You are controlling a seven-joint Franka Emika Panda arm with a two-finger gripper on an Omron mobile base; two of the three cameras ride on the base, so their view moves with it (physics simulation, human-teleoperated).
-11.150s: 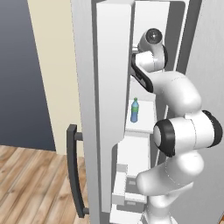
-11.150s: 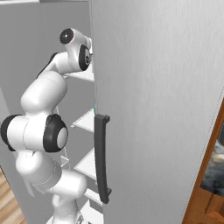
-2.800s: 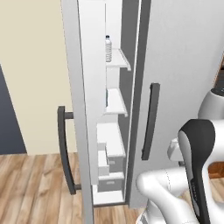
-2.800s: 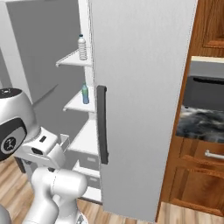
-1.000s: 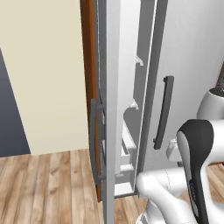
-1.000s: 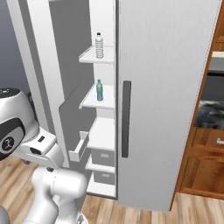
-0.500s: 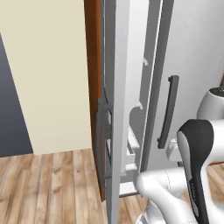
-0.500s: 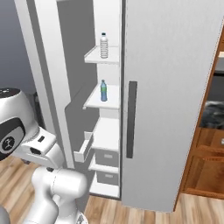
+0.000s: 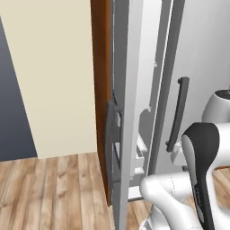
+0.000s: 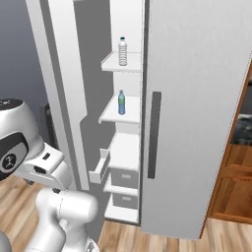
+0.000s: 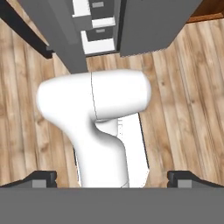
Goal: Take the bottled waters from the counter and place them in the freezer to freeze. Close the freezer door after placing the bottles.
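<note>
Silver-grey freezer door ajar; both bottles shelved. Hand released, empty: to be pressed flat against door's outer face.

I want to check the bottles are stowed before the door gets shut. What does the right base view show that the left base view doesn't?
Right base view: the whitish bottle upright on the upper freezer shelf, the blue-tinted bottle upright on the shelf below, and white drawers lower down.

Left base view: the freezer door nearly edge-on, its dark handle facing the camera, against a brown cabinet side and cream wall.

Both: the open freezer door, the closed grey door's bar handle, wood floor.
</note>
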